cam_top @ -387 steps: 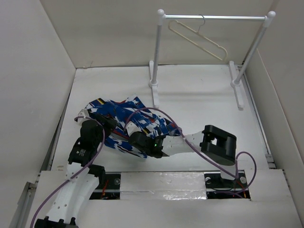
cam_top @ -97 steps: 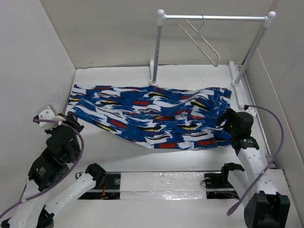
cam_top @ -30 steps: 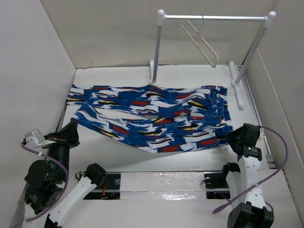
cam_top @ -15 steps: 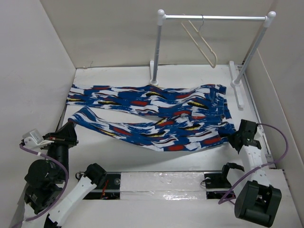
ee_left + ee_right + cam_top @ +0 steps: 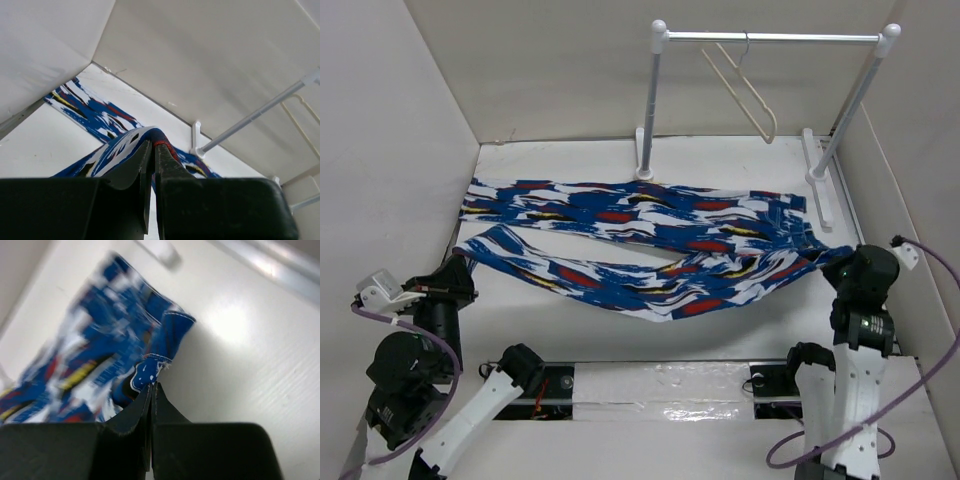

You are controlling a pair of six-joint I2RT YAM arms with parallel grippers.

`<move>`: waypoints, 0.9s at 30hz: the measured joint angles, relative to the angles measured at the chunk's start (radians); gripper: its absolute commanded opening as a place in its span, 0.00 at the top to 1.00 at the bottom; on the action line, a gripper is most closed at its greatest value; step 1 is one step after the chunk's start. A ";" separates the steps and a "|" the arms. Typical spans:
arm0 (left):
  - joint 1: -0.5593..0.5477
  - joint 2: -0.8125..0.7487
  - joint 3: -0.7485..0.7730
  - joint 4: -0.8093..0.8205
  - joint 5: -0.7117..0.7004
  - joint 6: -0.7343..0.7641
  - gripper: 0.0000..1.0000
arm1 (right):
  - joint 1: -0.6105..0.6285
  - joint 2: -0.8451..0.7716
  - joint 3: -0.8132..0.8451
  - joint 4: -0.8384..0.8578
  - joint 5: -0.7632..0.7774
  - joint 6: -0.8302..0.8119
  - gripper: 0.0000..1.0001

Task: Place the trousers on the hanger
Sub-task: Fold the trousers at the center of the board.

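Trousers [image 5: 640,238] stretching across the bench [image 5: 720,170], left gripper [image 5: 458,265] pinching a leg end at the left edge, right gripper [image 5: 832,264] clamping the other end at the right edge.

Creased trousers [image 5: 620,215]: soft matt printed cloth. Cream hanger [image 5: 748,98]: smooth plastic look, thin shiny metal hook. White rail stand [image 5: 800,37]: glossy metal bar, plastic-looking posts. White table [image 5: 720,165]: smooth, slight sheen.
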 measured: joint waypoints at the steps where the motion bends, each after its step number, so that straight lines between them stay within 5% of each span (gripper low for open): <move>1: 0.000 0.003 0.003 0.010 -0.013 0.001 1.00 | 0.004 -0.017 0.048 -0.015 0.008 -0.014 1.00; 6: -0.012 0.005 0.028 0.031 -0.075 0.022 1.00 | 0.053 -0.079 0.223 -0.092 0.075 -0.076 1.00; 12: -0.034 0.073 0.053 0.032 -0.138 -0.003 1.00 | 0.077 -0.085 0.245 -0.154 0.090 -0.153 1.00; 20: -0.014 0.404 -0.063 0.020 -0.202 -0.114 1.00 | 0.077 0.071 0.201 -0.043 0.058 -0.169 1.00; 24: 0.148 0.655 -0.056 0.040 -0.164 -0.133 1.00 | 0.077 0.126 0.163 0.056 0.031 -0.163 1.00; 27: 0.381 0.841 -0.051 0.090 -0.048 -0.115 1.00 | 0.077 0.122 0.103 0.135 0.017 -0.160 1.00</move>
